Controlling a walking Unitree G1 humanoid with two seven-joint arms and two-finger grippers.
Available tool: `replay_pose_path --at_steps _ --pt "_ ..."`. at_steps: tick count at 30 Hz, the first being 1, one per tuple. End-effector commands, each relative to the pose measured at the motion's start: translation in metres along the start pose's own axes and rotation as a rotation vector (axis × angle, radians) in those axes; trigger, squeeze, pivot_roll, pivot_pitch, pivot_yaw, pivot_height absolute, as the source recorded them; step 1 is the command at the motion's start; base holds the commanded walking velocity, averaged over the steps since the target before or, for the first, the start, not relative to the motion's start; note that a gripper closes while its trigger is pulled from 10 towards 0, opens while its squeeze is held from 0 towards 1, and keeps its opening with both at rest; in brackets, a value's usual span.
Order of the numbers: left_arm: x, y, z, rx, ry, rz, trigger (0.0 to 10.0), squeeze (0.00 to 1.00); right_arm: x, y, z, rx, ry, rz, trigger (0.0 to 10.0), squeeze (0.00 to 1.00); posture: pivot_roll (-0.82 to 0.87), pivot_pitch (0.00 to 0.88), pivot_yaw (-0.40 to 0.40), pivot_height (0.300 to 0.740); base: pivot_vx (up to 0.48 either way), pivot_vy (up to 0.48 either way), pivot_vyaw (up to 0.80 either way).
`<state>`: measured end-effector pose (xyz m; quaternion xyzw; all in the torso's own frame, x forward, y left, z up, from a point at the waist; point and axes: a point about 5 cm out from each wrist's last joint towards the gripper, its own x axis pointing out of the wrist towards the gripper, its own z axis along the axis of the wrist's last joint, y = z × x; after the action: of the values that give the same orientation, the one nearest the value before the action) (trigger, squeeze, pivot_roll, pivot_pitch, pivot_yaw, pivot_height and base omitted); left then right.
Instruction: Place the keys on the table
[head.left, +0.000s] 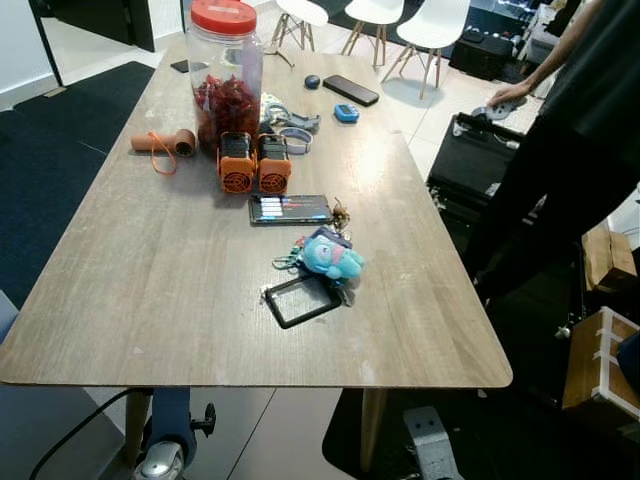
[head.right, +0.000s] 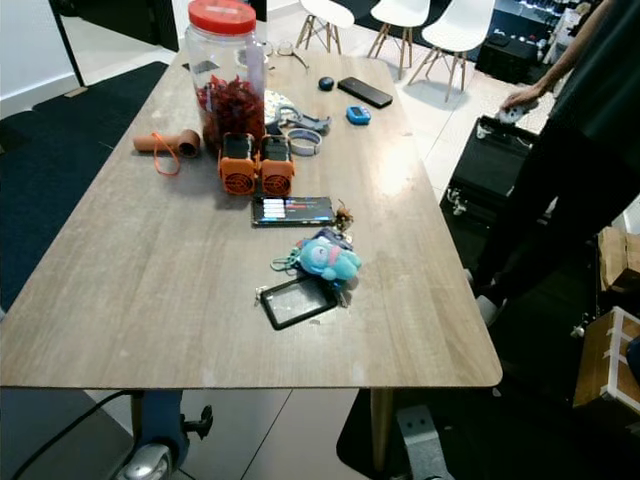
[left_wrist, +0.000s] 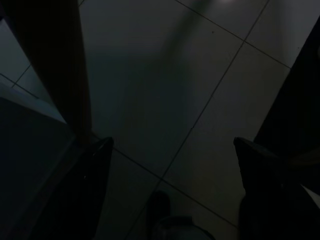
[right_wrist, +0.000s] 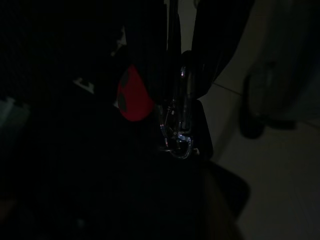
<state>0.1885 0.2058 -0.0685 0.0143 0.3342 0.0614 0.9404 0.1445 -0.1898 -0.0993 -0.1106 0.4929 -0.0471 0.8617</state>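
Note:
In the dark right wrist view, a silver carabiner with keys (right_wrist: 179, 131) and a red tag (right_wrist: 132, 95) hangs between the black fingers of my right gripper (right_wrist: 182, 102), which is shut on it, low beside the floor. My left gripper (left_wrist: 172, 170) hangs open over floor tiles with nothing between its fingers. The wooden table (head.left: 150, 280) stands right in front of me. Another key bunch with a blue plush toy (head.left: 330, 257) and a black card holder (head.left: 302, 300) lies on the table's near right part.
On the table stand a red-lidded jar (head.left: 224, 70), two orange devices (head.left: 255, 163), a phone (head.left: 290, 209), a cardboard roll (head.left: 160, 143) and small items farther back. A person in black (head.left: 590, 130) stands to the right of the table. White chairs (head.left: 430, 25) are at the far end.

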Motion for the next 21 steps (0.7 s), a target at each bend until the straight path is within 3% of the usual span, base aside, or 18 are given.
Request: replay_pose_path --at_steps 1,3,8,9,10,11,12,13,14,16,21 --pt "0.0 -0.004 0.0 0.004 -0.004 -0.01 10.0 0.0 0.0 -0.007 -0.004 0.027 0.015 -0.064 10.0 0.0 0.09 0.006 -0.125 0.74 0.0 0.0 0.0" --pt "0.0 -0.004 0.0 0.008 -0.006 -0.013 10.0 0.0 -0.002 -0.011 -0.007 0.106 0.016 -0.189 10.0 0.0 0.09 0.007 -0.123 0.74 0.0 0.0 0.0" --pt "0.0 -0.003 0.001 0.013 -0.007 -0.013 10.0 0.0 -0.005 -0.015 -0.007 0.183 -0.018 -0.308 10.0 0.0 0.09 0.007 -0.123 0.74 0.0 0.0 0.0" --pt "0.0 -0.003 0.001 0.018 -0.007 -0.014 10.0 0.0 -0.008 -0.087 -0.01 0.233 -0.068 -0.424 10.0 0.0 0.07 0.006 -0.115 0.74 0.0 0.0 0.0" --pt "0.0 -0.003 0.001 0.022 -0.006 -0.014 10.0 0.0 -0.017 -0.14 -0.008 0.255 -0.119 -0.504 10.0 0.0 0.07 0.006 -0.115 0.74 0.0 0.0 0.0" --pt "0.0 -0.003 0.001 0.022 -0.006 -0.014 10.0 0.0 -0.017 -0.14 -0.008 0.255 -0.119 -0.504 10.0 0.0 0.07 0.006 -0.115 0.74 0.0 0.0 0.0" --pt "0.0 -0.003 0.001 0.024 -0.006 -0.015 10.0 0.0 -0.029 -0.184 0.003 0.255 -0.178 -0.563 10.0 0.0 0.07 0.006 -0.116 0.74 0.0 0.0 0.0" --pt "0.0 -0.003 0.001 0.025 -0.006 -0.015 10.0 0.0 -0.038 -0.21 0.017 0.247 -0.235 -0.601 10.0 0.0 0.07 0.006 -0.119 0.74 0.0 0.0 0.0" --pt "0.0 -0.003 0.001 0.025 -0.006 -0.015 10.0 0.0 -0.038 -0.21 0.017 0.247 -0.235 -0.601 10.0 0.0 0.07 0.006 -0.119 0.74 0.0 0.0 0.0" --pt "0.001 -0.004 0.002 0.023 -0.007 -0.015 10.0 0.0 -0.042 -0.224 0.044 0.236 -0.308 -0.63 10.0 0.0 0.07 0.006 -0.124 0.74 0.0 0.0 0.0" --pt "-0.001 -0.005 -0.001 0.016 -0.009 -0.014 10.0 0.0 -0.035 -0.216 0.054 0.244 -0.307 -0.57 10.0 0.0 0.08 0.007 -0.131 0.74 0.0 0.0 0.0"
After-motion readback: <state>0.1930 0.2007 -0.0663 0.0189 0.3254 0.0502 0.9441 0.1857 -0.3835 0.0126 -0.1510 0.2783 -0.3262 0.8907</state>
